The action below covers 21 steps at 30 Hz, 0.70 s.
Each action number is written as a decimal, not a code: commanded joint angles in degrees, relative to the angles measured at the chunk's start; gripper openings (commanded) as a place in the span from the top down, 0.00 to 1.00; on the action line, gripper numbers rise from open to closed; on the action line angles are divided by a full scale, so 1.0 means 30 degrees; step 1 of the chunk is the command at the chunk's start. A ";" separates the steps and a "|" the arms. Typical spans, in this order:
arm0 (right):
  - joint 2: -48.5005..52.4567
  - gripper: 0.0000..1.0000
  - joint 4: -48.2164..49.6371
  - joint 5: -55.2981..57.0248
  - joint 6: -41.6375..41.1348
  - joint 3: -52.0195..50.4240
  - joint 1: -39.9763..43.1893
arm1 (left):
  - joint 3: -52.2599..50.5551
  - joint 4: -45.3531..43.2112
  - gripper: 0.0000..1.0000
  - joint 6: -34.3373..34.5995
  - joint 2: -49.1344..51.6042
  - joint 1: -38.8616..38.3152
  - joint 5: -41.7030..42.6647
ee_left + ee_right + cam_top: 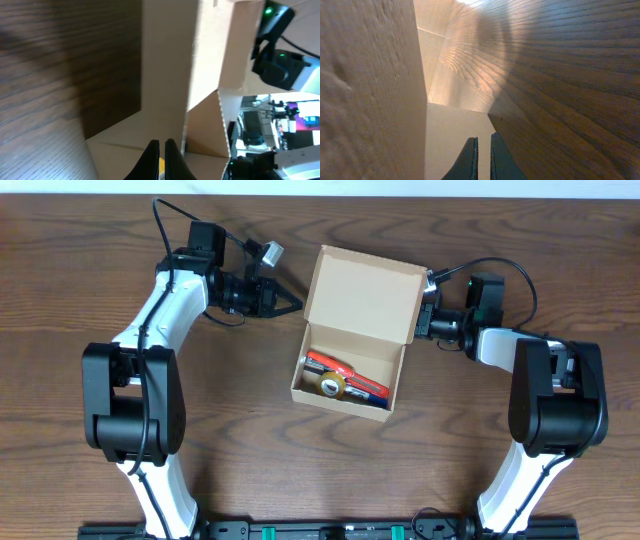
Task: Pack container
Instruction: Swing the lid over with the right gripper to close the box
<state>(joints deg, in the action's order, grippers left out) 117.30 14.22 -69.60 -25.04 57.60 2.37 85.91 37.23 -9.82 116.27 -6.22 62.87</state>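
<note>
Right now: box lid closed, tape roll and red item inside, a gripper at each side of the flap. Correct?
No, the lid is open, not closed. The overhead view shows the container with its flap folded back, and the tape roll and red item visible inside. The left gripper and right gripper do sit at either side of the flap.

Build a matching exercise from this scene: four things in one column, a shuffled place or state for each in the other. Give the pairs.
1. cardboard box lid
2. tape roll
3. left gripper
4. right gripper

A. at the lid's right edge
B. raised open
C. yellow, inside the box
D. by the lid's left edge, fingers together

Pairs: 1-B, 2-C, 3-D, 4-A
</note>
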 commanded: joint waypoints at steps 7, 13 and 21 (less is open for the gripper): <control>0.0153 0.99 0.0044 -0.2484 0.0962 0.0962 -0.0219 | 0.0168 0.1027 0.94 -0.1319 -0.0066 -0.0022 -0.1829; 0.0153 0.98 0.0044 -0.3497 0.0940 0.1530 -0.0321 | 0.0168 0.1078 0.94 -0.1319 -0.0073 -0.0015 -0.2368; 0.0124 0.99 0.0044 -0.4131 0.0940 0.2033 -0.0954 | 0.0175 0.1166 0.94 -0.1319 -0.0641 0.0707 -0.3002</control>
<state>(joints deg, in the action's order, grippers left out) 117.38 14.37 -79.02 -23.40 62.37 1.06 85.91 40.49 -12.51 116.25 -5.61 55.37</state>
